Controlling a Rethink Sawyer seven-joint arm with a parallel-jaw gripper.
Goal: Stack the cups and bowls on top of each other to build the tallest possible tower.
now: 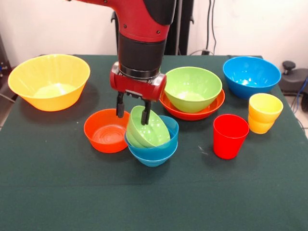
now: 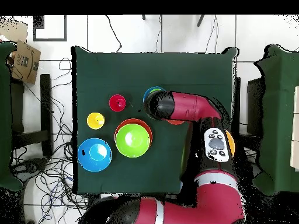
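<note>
My gripper (image 1: 133,111) hangs over a small green bowl (image 1: 151,129) that lies tilted inside two nested blue bowls (image 1: 154,154). Its fingers (image 1: 120,107) are apart and straddle the green bowl's raised rim, one outside and one inside. A small red-orange bowl (image 1: 105,132) touches the blue pair on its left. The red cup (image 1: 230,135) and the yellow cup (image 1: 264,113) stand upright to the right. In the overhead view the arm hides the gripper; only an edge of the blue bowls (image 2: 150,91) shows, with the red cup (image 2: 117,103) and yellow cup (image 2: 96,121) beside it.
A large green bowl (image 1: 192,89) sits in a wide red-orange bowl (image 1: 192,114) behind the gripper. A large yellow bowl (image 1: 48,82) stands at the far left and a large blue bowl (image 1: 251,76) at the far right. Dark green cloth (image 1: 72,192) covers the table.
</note>
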